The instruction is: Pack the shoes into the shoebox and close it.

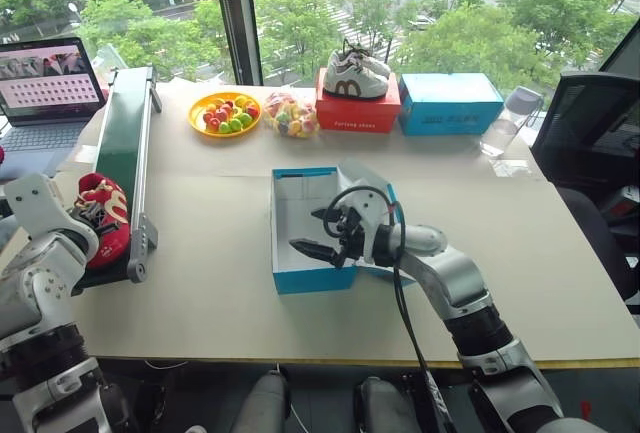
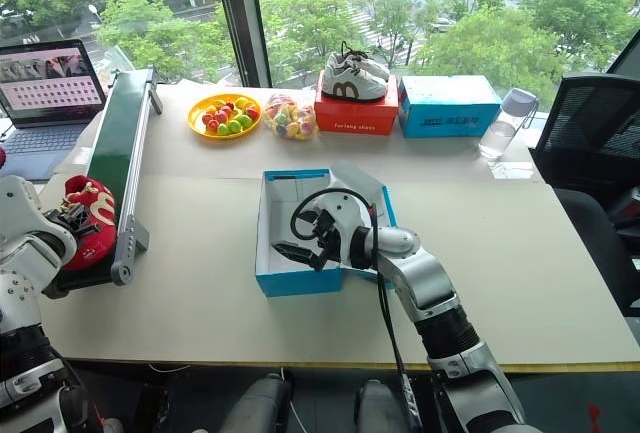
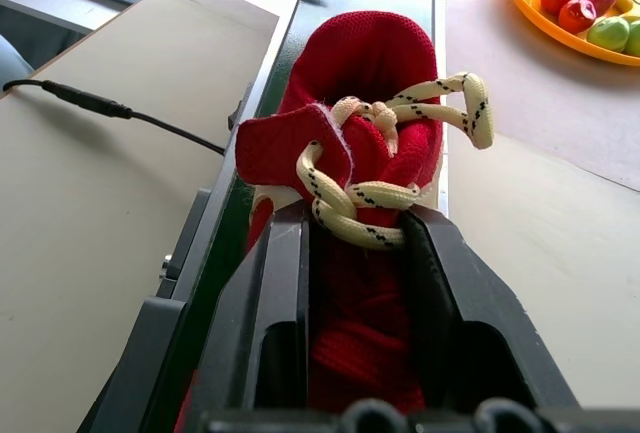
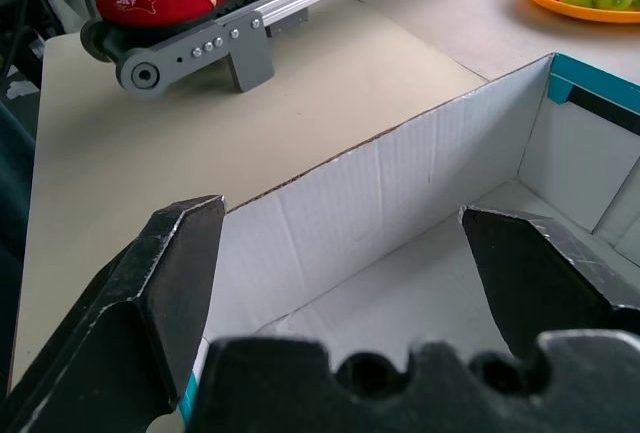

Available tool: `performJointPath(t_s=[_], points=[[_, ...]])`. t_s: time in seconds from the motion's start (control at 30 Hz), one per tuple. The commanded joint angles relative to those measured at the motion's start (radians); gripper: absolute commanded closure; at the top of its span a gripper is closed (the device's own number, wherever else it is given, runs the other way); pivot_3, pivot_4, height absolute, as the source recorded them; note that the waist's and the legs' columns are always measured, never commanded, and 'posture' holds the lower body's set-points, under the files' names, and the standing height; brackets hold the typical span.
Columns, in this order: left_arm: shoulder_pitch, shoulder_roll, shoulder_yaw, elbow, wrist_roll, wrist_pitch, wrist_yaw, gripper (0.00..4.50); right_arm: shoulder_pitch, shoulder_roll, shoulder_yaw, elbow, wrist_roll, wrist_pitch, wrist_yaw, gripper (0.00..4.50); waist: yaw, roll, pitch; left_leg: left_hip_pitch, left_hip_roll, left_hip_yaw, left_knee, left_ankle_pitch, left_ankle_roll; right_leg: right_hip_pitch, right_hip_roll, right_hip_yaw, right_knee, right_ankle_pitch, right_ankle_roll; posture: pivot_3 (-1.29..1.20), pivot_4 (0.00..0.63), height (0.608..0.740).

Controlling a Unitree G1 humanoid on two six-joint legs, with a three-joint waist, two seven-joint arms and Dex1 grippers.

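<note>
Across the table [image 1: 250, 303] ahead of both my grippers, largest items first: the green conveyor [image 1: 125, 143] runs away from my left gripper, and the shoebox [image 1: 300, 278] sits open-topped directly under my right gripper, white inside, lid flap on the side away from my left arm. Beyond the shoebox, at the far edge, a red box [image 1: 357, 113] carries white-and-grey sneakers [image 1: 352, 73], with a blue box [image 1: 450, 103] beside it and a plate of fruit [image 1: 225, 113] further toward the conveyor.

Left gripper [image 3: 355, 228] — fingers clamped on one of the shoes [image 3: 365, 103], just below the laces, at the conveyor's near end.

Right gripper [image 4: 340, 243] — fingers spread wide apart, holding nothing, poised over the shoebox interior.
</note>
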Motion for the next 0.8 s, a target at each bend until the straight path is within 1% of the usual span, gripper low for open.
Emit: performJointPath(t_s=[0.03, 0.07, 0.1, 0.27, 0.37, 0.43, 0.53, 0.57, 0.63, 0.67, 0.73, 0.8], points=[[-0.017, 0.01, 0.011, -0.02, -0.004, -0.054, -0.015, 4.05, -0.024, 0.003, -0.027, -0.034, 0.006, -0.012, -0.006, 0.0, -0.001, 0.0, 0.0, 0.0, 0.0, 0.0, 0.0, 0.0, 0.0, 0.0, 0.0, 0.0, 0.0, 0.0, 0.0, 0.0, 0.15, 0.736], [-0.016, 0.011, 0.01, -0.019, -0.005, -0.06, -0.019, 4.37, -0.024, 0.003, -0.027, -0.034, 0.006, -0.012, -0.007, 0.0, -0.001, 0.0, 0.0, 0.0, 0.0, 0.0, 0.0, 0.0, 0.0, 0.0, 0.0, 0.0, 0.0, 0.0, 0.0, 0.0, 0.15, 0.736], [-0.016, 0.014, 0.005, -0.017, -0.003, -0.065, -0.024, 4.5, -0.024, 0.003, -0.028, -0.034, 0.006, -0.012, -0.009, 0.0, -0.001, 0.0, 0.0, 0.0, 0.0, 0.0, 0.0, 0.0, 0.0, 0.0, 0.0, 0.0, 0.0, 0.0, 0.0, 0.0, 0.15, 0.736], [-0.067, -0.02, 0.015, -0.048, -0.039, -0.174, -0.051, 4.5, -0.037, 0.017, -0.056, -0.031, 0.03, -0.002, -0.025, 0.0, 0.001, -0.001, 0.0, 0.0, 0.0, 0.0, 0.0, 0.0, 0.0, 0.0, 0.0, 0.0, -0.001, 0.0, 0.0, 0.0, 0.15, 0.736], [-0.096, -0.044, -0.006, -0.092, -0.073, -0.227, -0.091, 4.5, -0.062, 0.061, -0.124, -0.024, 0.082, 0.026, -0.061, 0.0, 0.0, -0.003, 0.0, 0.0, 0.0, 0.0, 0.0, 0.0, -0.001, 0.0, 0.0, 0.0, -0.001, 0.0, 0.0, 0.0, 0.15, 0.736], [-0.111, -0.074, -0.025, -0.133, -0.119, -0.234, -0.115, 4.5, -0.087, 0.093, -0.181, -0.012, 0.125, 0.056, -0.099, 0.0, -0.001, -0.003, 0.0, 0.0, 0.0, 0.0, 0.0, 0.0, 0.0, 0.0, 0.0, 0.0, -0.001, 0.001, -0.001, 0.0, 0.15, 0.736], [-0.124, -0.146, -0.074, -0.225, -0.247, -0.182, -0.16, 4.5, -0.146, 0.156, -0.296, 0.001, 0.232, 0.121, -0.178, 0.0, 0.0, -0.003, 0.0, 0.0, 0.0, 0.0, 0.0, 0.001, 0.001, 0.001, 0.0, 0.0, -0.001, 0.003, -0.005, 0.0, 0.15, 0.736], [-0.126, -0.189, -0.102, -0.264, -0.325, -0.149, -0.182, 4.5, -0.184, 0.19, -0.361, 0.014, 0.307, 0.169, -0.226, 0.0, 0.0, -0.003, 0.0, 0.0, 0.0, 0.0, 0.0, 0.003, 0.004, 0.001, 0.0, 0.0, -0.001, 0.005, -0.008, 0.0, 0.15, 0.736], [-0.122, -0.282, -0.17, -0.325, -0.451, -0.095, -0.199, 4.5, -0.251, 0.239, -0.456, 0.046, 0.43, 0.273, -0.309, 0.0, 0.0, -0.003, 0.0, -0.001, 0.0, 0.0, 0.0, 0.003, 0.004, 0.001, 0.0, 0.0, -0.001, 0.005, -0.008, 0.0, 0.15, 0.736], [-0.117, -0.33, -0.212, -0.352, -0.503, -0.075, -0.203, 4.5, -0.271, 0.244, -0.47, 0.048, 0.457, 0.321, -0.33, 0.0, 0.001, -0.003, 0.0, -0.001, 0.0, 0.0, 0.0, 0.003, 0.004, 0.002, 0.0, 0.0, -0.001, 0.005, -0.008, 0.0, 0.15, 0.736], [-0.111, -0.39, -0.263, -0.379, -0.562, -0.054, -0.197, 4.5, -0.288, 0.245, -0.485, 0.037, 0.504, 0.383, -0.348, 0.0, 0.001, -0.003, 0.0, -0.001, 0.0, 0.0, 0.001, 0.003, 0.005, 0.002, 0.0, 0.0, -0.001, 0.005, -0.008, 0.0, 0.15, 0.736], [-0.109, -0.412, -0.311, -0.375, -0.564, -0.048, -0.192, 4.5, -0.306, 0.248, -0.52, 0.039, 0.557, 0.428, -0.386, 0.0, -0.006, -0.003, 0.0, -0.001, 0.0, 0.0, 0.001, 0.003, 0.005, 0.003, 0.0, -0.001, -0.002, 0.005, -0.008, 0.0, 0.15, 0.736]])
